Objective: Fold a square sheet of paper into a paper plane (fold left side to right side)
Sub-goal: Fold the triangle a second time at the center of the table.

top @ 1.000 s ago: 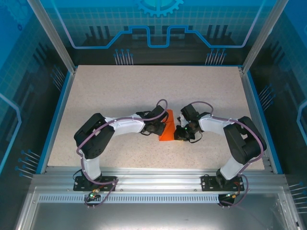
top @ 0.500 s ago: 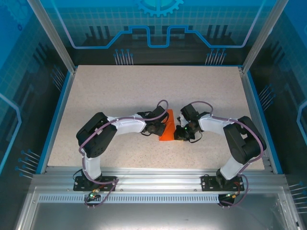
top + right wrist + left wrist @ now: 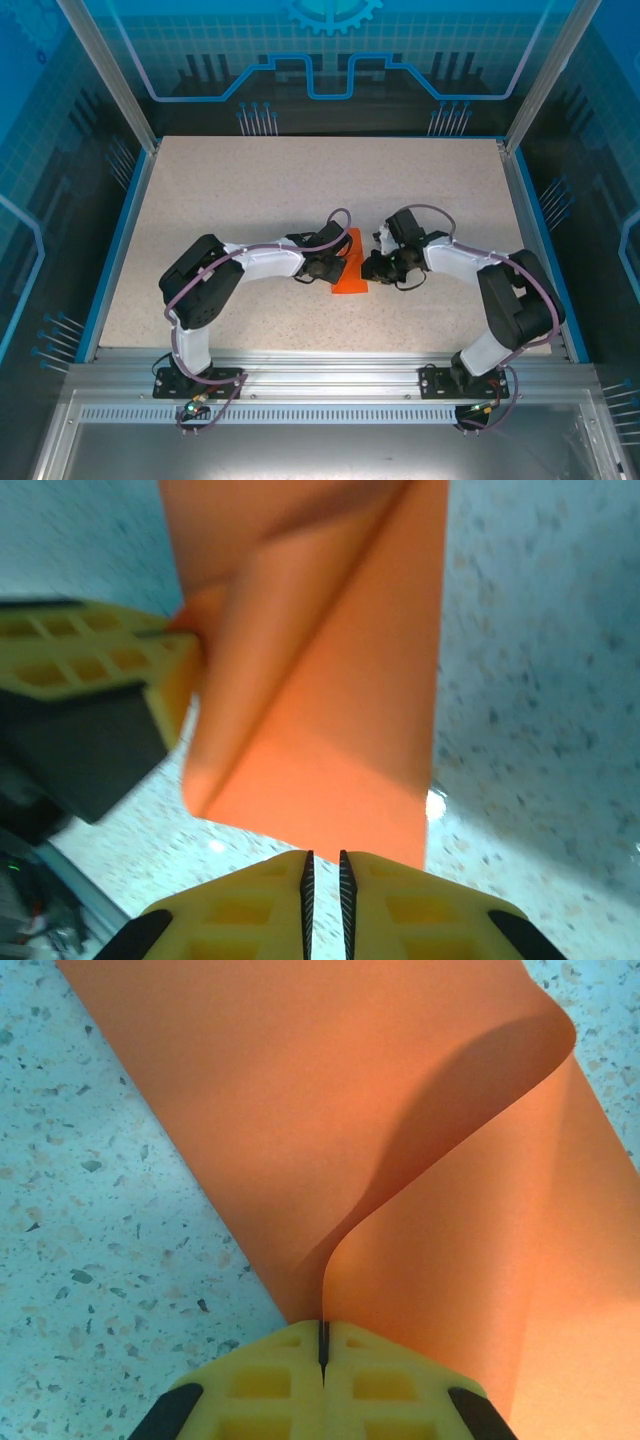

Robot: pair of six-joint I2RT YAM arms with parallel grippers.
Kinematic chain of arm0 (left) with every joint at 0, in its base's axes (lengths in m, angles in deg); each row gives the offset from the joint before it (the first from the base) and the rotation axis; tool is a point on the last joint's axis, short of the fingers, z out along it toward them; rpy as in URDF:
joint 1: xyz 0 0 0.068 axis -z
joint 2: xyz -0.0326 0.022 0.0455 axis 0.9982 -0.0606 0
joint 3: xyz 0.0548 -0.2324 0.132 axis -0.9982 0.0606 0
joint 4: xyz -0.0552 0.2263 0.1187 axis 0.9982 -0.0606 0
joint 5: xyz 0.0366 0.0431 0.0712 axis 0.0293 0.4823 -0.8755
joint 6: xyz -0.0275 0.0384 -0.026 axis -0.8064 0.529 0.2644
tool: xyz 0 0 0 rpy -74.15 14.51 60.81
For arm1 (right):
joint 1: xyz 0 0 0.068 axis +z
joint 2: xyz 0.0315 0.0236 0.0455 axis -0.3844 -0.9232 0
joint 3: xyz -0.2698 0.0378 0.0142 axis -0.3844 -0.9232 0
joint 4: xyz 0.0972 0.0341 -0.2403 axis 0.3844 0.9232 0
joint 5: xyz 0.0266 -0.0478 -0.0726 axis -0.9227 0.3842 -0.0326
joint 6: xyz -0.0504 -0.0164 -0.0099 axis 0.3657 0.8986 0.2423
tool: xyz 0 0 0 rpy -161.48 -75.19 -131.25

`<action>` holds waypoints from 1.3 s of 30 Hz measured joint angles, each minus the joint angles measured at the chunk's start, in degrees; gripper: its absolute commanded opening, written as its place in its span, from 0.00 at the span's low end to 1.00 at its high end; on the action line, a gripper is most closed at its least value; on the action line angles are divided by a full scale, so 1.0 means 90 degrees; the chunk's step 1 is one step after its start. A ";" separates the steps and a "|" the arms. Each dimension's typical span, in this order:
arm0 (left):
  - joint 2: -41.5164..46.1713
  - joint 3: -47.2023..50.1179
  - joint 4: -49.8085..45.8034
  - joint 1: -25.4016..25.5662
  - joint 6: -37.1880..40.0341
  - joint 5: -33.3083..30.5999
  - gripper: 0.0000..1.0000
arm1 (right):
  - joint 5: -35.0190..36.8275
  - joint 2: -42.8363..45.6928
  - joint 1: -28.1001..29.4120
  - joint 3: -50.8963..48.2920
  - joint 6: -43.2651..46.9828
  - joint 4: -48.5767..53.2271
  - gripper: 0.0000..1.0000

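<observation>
The square sheet of paper [image 3: 351, 274] is bright orange-red and lies mid-table, partly folded, between both grippers. In the left wrist view the paper [image 3: 400, 1110] curls up from the table, and my left gripper [image 3: 322, 1335] is shut on its edge, with the sheet running into the closed jaws. From above, the left gripper [image 3: 328, 268] sits at the paper's left side. My right gripper [image 3: 373, 269] is at the paper's right side. In the right wrist view the right gripper [image 3: 323, 858] stands a narrow slit open with nothing between the pads, just short of the near edge of the paper [image 3: 330, 710]. The left gripper's yellow fingers [image 3: 100, 655] show beyond the sheet.
The speckled tabletop [image 3: 250, 190] stretches bare behind and to both sides of the paper. Blue frame rails [image 3: 120, 240] border the table, and a metal rail [image 3: 320, 375] carries the arm bases at the near edge.
My right gripper has drawn back a little from the paper and its arm has swung outward to the right. The left gripper keeps its hold in the same place.
</observation>
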 measured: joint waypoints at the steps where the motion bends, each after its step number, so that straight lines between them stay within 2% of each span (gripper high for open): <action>1: 0.0000 0.0000 0.0000 0.0000 0.0000 0.0002 0.02 | -0.0070 -0.0012 -0.0036 0.0000 -0.0107 -0.0136 0.16; 6: 0.0000 0.0000 0.0005 0.0000 -0.0002 0.0015 0.02 | -0.0340 -0.0345 -0.0078 0.0172 -0.0755 -0.0865 0.16; 13: 0.0000 0.0000 0.0051 -0.0007 -0.0002 0.0061 0.02 | -0.0384 -0.0984 -0.0056 0.0709 -0.1188 -0.1277 0.16; 24: 0.0000 0.0000 0.0056 -0.0024 -0.0002 0.0090 0.02 | -0.0141 -0.1401 0.0019 0.0804 -0.1175 -0.1202 0.16; 39: 0.0000 0.0000 0.0068 -0.0024 -0.0002 0.0109 0.02 | 0.0053 -0.1501 0.0019 0.0804 -0.1059 -0.1086 0.16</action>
